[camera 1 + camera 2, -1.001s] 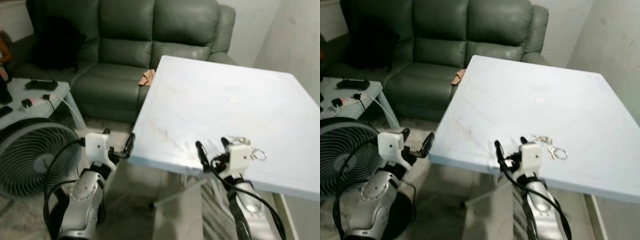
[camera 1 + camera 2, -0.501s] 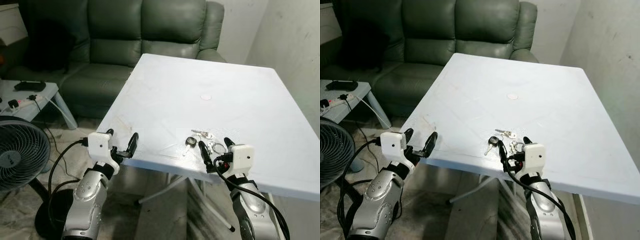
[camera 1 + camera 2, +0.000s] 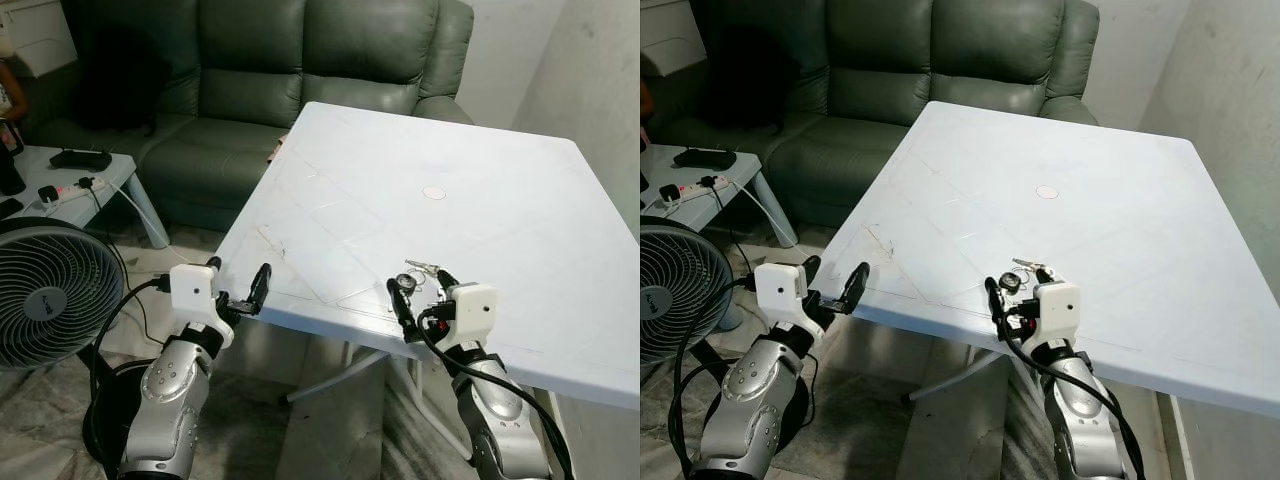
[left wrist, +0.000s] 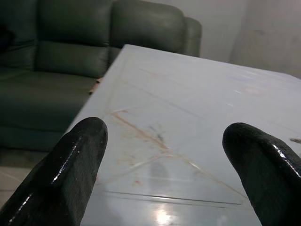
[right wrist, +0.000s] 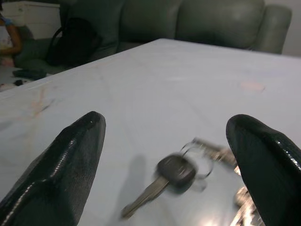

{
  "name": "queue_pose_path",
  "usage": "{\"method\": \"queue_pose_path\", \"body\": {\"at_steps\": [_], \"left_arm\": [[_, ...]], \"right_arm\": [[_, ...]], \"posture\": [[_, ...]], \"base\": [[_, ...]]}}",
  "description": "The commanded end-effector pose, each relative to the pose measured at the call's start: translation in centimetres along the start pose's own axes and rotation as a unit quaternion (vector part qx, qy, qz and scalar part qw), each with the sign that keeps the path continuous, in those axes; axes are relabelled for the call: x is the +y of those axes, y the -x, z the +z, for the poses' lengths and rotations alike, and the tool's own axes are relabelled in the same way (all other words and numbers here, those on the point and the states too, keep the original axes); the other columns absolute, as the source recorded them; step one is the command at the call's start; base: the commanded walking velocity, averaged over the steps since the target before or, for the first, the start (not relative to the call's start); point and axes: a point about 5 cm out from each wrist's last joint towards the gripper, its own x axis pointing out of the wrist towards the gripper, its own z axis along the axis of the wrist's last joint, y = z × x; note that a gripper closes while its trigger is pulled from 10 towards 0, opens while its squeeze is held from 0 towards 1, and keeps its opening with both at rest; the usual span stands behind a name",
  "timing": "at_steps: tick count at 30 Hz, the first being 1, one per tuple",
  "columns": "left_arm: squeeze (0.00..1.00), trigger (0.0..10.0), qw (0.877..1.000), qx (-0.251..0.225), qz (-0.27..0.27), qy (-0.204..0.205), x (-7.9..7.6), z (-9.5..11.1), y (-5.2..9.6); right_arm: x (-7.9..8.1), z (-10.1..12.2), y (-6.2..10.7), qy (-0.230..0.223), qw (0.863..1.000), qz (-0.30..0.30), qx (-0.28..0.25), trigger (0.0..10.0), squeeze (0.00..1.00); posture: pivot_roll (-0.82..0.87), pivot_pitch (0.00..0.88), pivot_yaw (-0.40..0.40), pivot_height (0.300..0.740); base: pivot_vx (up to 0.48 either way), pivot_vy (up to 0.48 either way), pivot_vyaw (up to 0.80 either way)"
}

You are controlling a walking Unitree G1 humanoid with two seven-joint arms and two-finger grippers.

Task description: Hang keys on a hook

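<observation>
1. Nearest the camera, the right pincer [image 3: 422,296] hovers over the front edge of the white surface [image 3: 520,215], its two black fingers [image 5: 61,174] spread wide and grasping nothing.
2. The keys [image 5: 181,172], a black-headed key on metal rings, lie flat on the surface just beyond the right pincer's fingertips, between them in the right wrist view and untouched.
3. The left pincer [image 3: 238,282] hangs at the surface's front left corner, likewise released, its fingertips level with the edge.
4. A round fan [image 3: 50,290] stands on the floor to the robot's left.
5. Farther back, a low side table [image 3: 75,185] carries a power strip [image 3: 66,190].
6. A dark green sofa [image 3: 290,70] lines the far wall behind the surface.
</observation>
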Motion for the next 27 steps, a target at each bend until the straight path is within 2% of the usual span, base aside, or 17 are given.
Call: {"method": "queue_pose_path", "body": {"at_steps": [1,8,14,17,22,27], "left_arm": [[0.00,10.0,1.000,0.003,-0.021,-0.010,-0.6,0.1,0.0],[0.00,10.0,0.998,0.014,-0.059,-0.020,-2.2,-0.5,0.4],[0.00,10.0,0.996,0.018,-0.081,-0.013,-3.6,-0.8,0.8],[0.00,10.0,0.995,0.020,-0.101,-0.010,-4.8,-0.9,1.1],[0.00,10.0,0.994,0.020,-0.111,-0.006,-5.5,-0.9,1.3],[0.00,10.0,0.994,0.021,-0.109,-0.002,-5.7,-0.9,1.5]], "right_arm": [[-0.7,0.2,-0.5,0.008,1.000,0.003,0.003,10.0,0.00],[-1.8,1.4,-2.4,0.028,0.999,0.039,0.004,10.0,0.00],[-2.3,2.0,-3.8,0.037,0.996,0.078,0.013,10.0,0.00],[-2.6,2.1,-4.8,0.045,0.993,0.102,0.026,10.0,0.00],[-3.1,1.7,-5.6,0.058,0.987,0.136,0.059,10.0,0.00],[-4.0,1.5,-6.0,0.049,0.982,0.163,0.077,10.0,0.00]], "posture": [[-0.03,0.000,-0.024,0.740],[-0.02,0.000,-0.029,0.740],[-0.01,0.000,-0.042,0.740],[0.00,0.000,-0.052,0.740],[0.00,0.000,-0.059,0.740],[0.01,0.005,-0.061,0.740]], "base": [[0.000,0.000,0.00],[0.000,0.000,0.00],[0.000,0.000,0.00],[0.000,0.000,0.00],[0.000,0.000,0.00],[0.000,0.000,0.00]]}}
